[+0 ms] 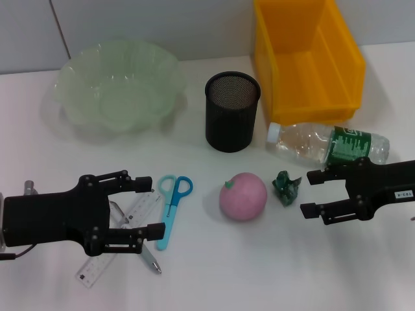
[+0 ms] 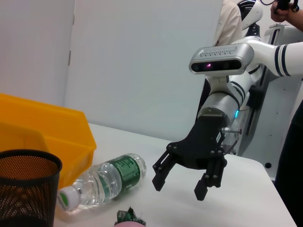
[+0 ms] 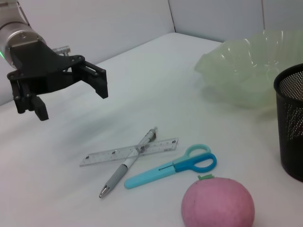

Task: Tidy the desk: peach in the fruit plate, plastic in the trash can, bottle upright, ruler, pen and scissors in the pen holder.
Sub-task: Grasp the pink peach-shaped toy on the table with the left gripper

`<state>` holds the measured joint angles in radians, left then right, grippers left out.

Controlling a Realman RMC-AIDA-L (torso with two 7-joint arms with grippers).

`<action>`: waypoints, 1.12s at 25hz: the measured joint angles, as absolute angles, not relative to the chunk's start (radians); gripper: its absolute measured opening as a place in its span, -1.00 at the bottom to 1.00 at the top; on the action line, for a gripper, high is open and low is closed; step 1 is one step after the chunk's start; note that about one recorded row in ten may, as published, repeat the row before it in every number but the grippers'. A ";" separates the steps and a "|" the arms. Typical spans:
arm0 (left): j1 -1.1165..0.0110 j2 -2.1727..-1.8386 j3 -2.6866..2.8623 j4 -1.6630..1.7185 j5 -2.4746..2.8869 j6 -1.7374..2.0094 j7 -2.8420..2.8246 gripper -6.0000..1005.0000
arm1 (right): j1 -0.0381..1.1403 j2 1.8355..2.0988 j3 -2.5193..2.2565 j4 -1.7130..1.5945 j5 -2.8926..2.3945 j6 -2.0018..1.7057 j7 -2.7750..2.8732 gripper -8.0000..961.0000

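The pink peach [image 1: 243, 195] lies mid-table with the crumpled green plastic [image 1: 286, 185] just to its right. A clear bottle [image 1: 331, 144] lies on its side before the yellow trash can [image 1: 305, 58]. Blue scissors [image 1: 172, 206], a clear ruler [image 1: 117, 249] and a pen [image 1: 150, 259] crossing it lie at the left. The black mesh pen holder [image 1: 232, 111] stands at centre back and the green fruit plate [image 1: 117, 84] at back left. My left gripper [image 1: 155, 207] hovers open over the ruler. My right gripper [image 1: 308, 193] is open beside the plastic, below the bottle.
A person stands behind the robot's body in the left wrist view. The table's right edge [image 2: 279, 203] runs close to the right arm. A small metal part [image 1: 28, 186] sits at the far left on the left arm.
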<state>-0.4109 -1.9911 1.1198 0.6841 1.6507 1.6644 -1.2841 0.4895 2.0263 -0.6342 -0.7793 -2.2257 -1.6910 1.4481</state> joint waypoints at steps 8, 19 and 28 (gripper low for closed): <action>-0.414 -1.993 1.120 0.684 1.653 1.664 -1.285 0.71 | 0.491 2.026 -0.635 -0.781 -2.226 -1.690 1.448 0.65; -0.422 -1.993 1.120 0.684 1.658 1.664 -1.293 0.71 | 0.491 2.026 -0.632 -0.781 -2.226 -1.690 1.448 0.65; -0.426 -1.993 1.120 0.684 1.658 1.664 -1.294 0.71 | 0.491 2.026 -0.629 -0.779 -2.226 -1.691 1.449 0.65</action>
<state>-0.4258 -1.9927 1.1197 0.6842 1.6583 1.6644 -1.2943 0.4909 2.0263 -0.6288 -0.7792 -2.2258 -1.6915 1.4492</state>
